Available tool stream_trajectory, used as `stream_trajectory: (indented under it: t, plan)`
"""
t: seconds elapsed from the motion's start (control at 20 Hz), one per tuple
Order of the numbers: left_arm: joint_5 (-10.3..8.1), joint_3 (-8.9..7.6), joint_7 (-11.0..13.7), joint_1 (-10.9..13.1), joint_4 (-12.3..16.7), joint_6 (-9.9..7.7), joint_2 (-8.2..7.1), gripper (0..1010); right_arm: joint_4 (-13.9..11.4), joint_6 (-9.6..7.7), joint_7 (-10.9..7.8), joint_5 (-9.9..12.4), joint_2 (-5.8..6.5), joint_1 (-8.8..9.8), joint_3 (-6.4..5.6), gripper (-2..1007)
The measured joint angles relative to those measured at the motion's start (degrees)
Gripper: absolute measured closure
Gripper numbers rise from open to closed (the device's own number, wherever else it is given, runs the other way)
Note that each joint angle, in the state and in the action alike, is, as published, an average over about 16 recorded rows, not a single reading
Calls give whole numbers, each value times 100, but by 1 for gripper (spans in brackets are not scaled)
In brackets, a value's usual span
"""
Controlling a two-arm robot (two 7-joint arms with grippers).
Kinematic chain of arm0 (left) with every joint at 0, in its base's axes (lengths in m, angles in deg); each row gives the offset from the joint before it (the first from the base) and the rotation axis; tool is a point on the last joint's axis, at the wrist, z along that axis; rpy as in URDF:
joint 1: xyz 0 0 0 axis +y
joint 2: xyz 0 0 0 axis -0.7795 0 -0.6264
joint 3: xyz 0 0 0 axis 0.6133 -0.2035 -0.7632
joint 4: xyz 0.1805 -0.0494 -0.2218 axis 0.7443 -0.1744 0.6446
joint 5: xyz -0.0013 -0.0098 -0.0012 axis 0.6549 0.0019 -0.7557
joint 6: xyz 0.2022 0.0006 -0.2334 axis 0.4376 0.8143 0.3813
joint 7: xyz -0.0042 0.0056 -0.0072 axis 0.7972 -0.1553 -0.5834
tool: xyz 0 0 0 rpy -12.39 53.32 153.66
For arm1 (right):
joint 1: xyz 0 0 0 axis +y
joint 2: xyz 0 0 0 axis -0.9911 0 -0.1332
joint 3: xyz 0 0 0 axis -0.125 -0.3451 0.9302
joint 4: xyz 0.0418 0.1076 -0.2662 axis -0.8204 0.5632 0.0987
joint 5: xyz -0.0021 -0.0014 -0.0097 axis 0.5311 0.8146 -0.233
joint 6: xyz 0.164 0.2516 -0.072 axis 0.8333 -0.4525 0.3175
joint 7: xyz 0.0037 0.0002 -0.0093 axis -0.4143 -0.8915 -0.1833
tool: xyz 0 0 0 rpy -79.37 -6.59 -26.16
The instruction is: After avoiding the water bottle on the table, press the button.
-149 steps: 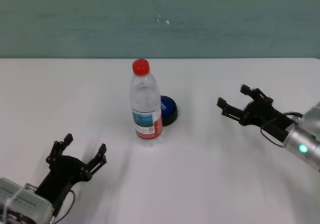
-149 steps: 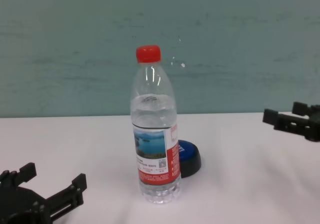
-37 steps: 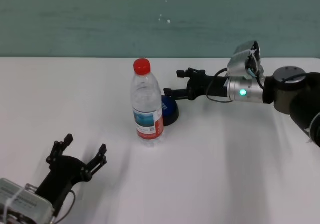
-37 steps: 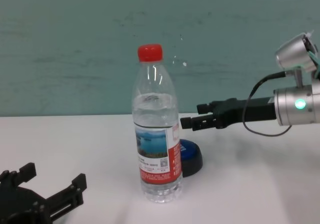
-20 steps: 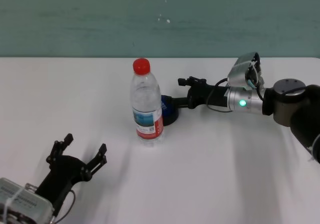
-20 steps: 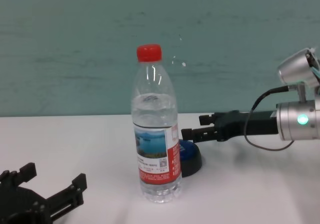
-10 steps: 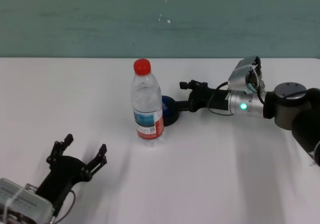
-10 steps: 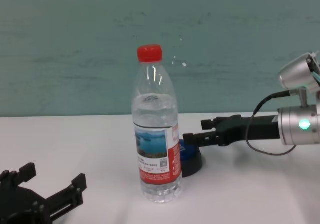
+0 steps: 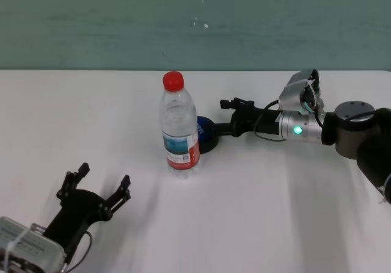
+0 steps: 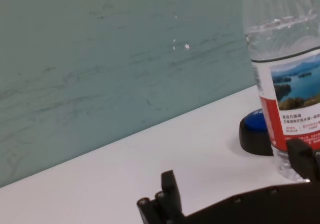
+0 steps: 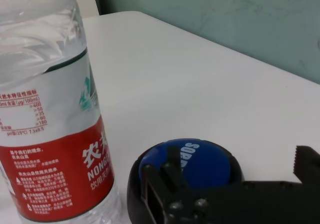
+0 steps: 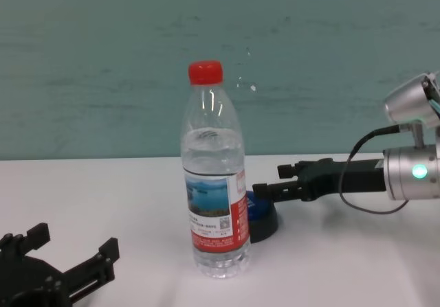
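My right gripper's tip is on the blue button behind the bottle.

The button [image 9: 205, 135] sits on the white counter [image 9: 256, 212], tucked just behind the water bottle [image 9: 179, 129], which stands upright right in front of it. I see my right gripper [image 9: 229, 117] reaching in low from the right side, one finger [image 11: 172, 181] resting on the blue top, jaws spread. My left gripper [image 9: 101, 190] waits near my side, well apart from the bottle, jaws spread too.

Teal scuffed wall [image 9: 195, 22] behind, small white marks on it; even lighting.
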Motion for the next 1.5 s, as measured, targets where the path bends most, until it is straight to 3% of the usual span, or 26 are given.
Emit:
stream_trajectory:
  t: [0.45,1.1,1.3,1.5]
  plan:
    - [0,0,0,0,0,0,0,10,27,8,26,-18,1,-5,-11,1]
    - [0,0,0,0,0,0,0,10,659,202,-83,-129,-162,-253,-81,1]
    - [0,0,0,0,0,0,0,10,492,164,-48,-169,-130,-196,-126,1]
    - [0,0,0,0,0,0,0,10,103,60,48,-185,-39,-57,-154,1]
